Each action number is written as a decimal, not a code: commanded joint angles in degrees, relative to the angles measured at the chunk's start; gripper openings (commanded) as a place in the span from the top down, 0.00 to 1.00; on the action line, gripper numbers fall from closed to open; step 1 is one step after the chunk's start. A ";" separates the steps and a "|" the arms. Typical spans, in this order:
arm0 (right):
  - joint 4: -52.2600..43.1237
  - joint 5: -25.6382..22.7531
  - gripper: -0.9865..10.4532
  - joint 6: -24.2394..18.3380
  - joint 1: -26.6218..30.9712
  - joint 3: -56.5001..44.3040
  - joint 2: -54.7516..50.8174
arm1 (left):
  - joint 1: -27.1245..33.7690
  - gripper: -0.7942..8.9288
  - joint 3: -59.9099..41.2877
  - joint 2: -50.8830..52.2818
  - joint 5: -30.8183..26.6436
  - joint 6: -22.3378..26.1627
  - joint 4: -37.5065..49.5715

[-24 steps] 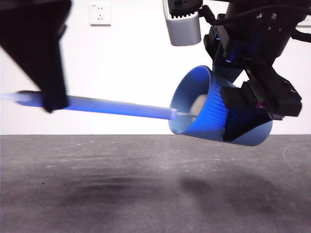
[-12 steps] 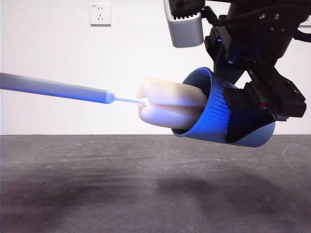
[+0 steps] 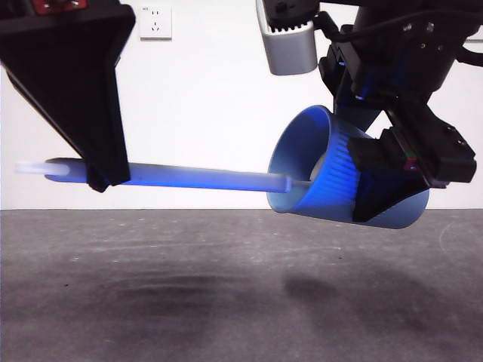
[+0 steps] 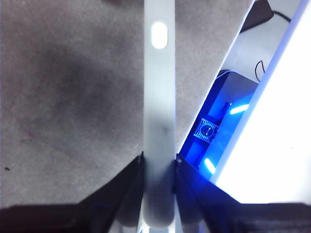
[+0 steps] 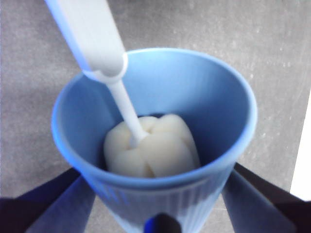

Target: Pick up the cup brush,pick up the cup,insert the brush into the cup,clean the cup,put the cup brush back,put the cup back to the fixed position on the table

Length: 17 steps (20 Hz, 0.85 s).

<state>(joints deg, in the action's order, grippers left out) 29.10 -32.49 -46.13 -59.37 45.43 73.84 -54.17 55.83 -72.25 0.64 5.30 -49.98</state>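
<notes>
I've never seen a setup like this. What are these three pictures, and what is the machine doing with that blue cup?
It is a robot with two arms, each ending in a two-jawed gripper. One picture looks level across the dark grey table; the other two come from cameras on the wrists. The right gripper holds the blue cup tipped on its side in the air. The left gripper is clamped on the grey handle of the cup brush. The right wrist picture looks into the cup, where the brush's cream sponge head sits deep inside.
</notes>
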 commanded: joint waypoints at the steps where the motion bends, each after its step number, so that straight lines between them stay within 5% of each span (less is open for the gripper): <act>1: -0.44 0.81 0.93 0.20 -0.37 0.20 0.02 | -0.11 0.93 0.15 0.09 -0.37 -1.27 -0.24; 11: 0.11 0.35 0.93 6.51 -0.33 0.20 0.00 | -0.11 0.93 0.15 14.60 -6.73 -5.42 -19.10; 17: 0.04 -4.15 0.93 16.81 -0.33 0.20 -0.63 | -0.11 0.93 0.15 24.48 -12.66 -11.87 -29.29</act>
<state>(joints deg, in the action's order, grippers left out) 29.58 -36.18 -33.15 -59.61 45.43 73.56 -54.22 55.94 -47.99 -11.62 -4.08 -76.75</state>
